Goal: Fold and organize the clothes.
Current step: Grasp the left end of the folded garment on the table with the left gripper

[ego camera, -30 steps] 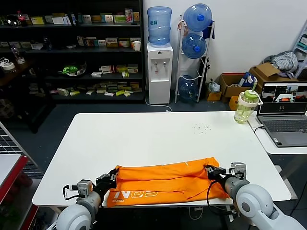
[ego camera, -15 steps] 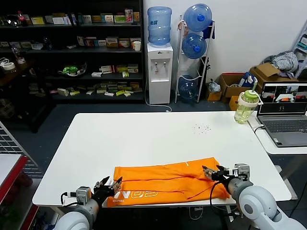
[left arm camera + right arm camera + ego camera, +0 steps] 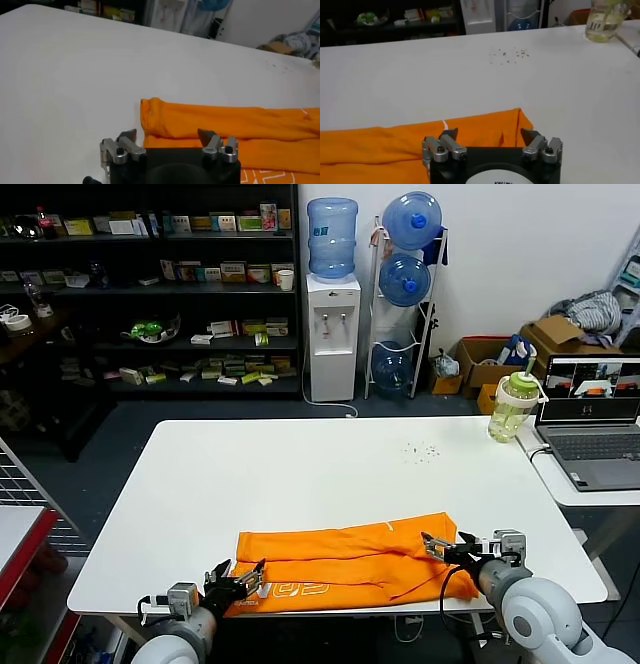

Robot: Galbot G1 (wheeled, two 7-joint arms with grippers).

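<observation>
The orange T-shirt [image 3: 345, 559] lies folded into a long band along the near edge of the white table [image 3: 330, 474], with white lettering [image 3: 295, 591] showing at its front left. My left gripper [image 3: 238, 577] is open and empty at the band's left end, just off the cloth. My right gripper [image 3: 447, 547] is open and empty at the band's right end. In the left wrist view the shirt [image 3: 235, 132] lies just beyond the open left gripper [image 3: 167, 136]. In the right wrist view the shirt's corner [image 3: 485, 127] lies between and beyond the fingers of the right gripper [image 3: 490, 134].
A green-lidded bottle [image 3: 513, 406] stands at the table's far right corner. A laptop [image 3: 592, 424] sits on a side table to the right. Small dark specks [image 3: 420, 450] lie on the table behind the shirt. Shelves and a water dispenser [image 3: 331, 334] stand farther back.
Both grippers have let go of the shirt and drawn back toward me, now open. The shirt's top layer settled flat; the lettering panel is partly hidden behind my left gripper.
</observation>
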